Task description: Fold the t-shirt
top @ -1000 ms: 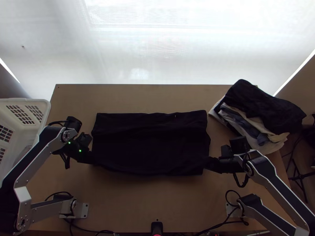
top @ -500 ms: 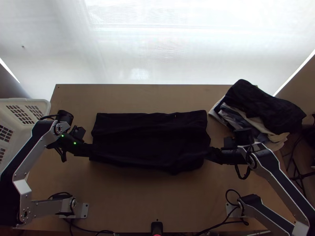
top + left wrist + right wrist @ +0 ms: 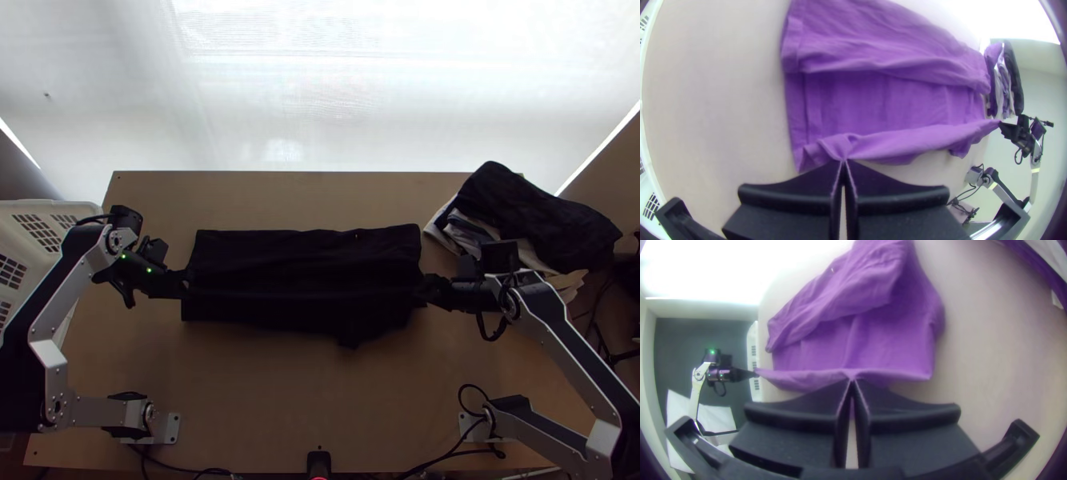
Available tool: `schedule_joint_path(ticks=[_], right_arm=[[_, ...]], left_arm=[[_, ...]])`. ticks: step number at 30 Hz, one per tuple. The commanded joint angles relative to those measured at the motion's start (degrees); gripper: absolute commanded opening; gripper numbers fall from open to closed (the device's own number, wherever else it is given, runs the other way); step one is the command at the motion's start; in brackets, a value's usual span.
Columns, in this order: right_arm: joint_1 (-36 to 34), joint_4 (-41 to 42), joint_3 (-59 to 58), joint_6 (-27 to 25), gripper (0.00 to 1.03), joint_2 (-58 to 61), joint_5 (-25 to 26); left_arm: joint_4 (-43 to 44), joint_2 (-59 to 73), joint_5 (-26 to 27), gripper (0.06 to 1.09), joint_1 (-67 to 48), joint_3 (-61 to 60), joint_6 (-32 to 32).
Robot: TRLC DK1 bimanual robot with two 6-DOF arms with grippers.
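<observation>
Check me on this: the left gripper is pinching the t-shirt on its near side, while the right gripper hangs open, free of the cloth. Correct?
Not quite: the right gripper is shut on the t-shirt, also on its near side, as the right wrist view shows. The left gripper is pinching it as you say.

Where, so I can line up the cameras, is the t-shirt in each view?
Top view: t-shirt across the middle of the table.
Left wrist view: t-shirt beyond the left hand, which pinches its edge.
Right wrist view: t-shirt beyond the right hand, which also pinches an edge.
Shared landmark: white basket, on the left arm's side.
</observation>
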Motion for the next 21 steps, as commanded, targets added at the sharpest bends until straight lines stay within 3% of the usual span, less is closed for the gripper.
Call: schedule_joint_path(ticks=[1, 21], right_arm=[[-0.7, 3.1, 5.1, 0.3, 0.03, 6.6, 0.1], [-2.1, 6.2, 16.2, 1.0, 0.03, 17.5, 0.1]], left_arm=[[0.8, 5.2, 0.0, 0.09, -0.2, 6.6, -2.5], [-0.3, 17.2, -0.9, 0.09, -0.6, 24.8, -6.6]])
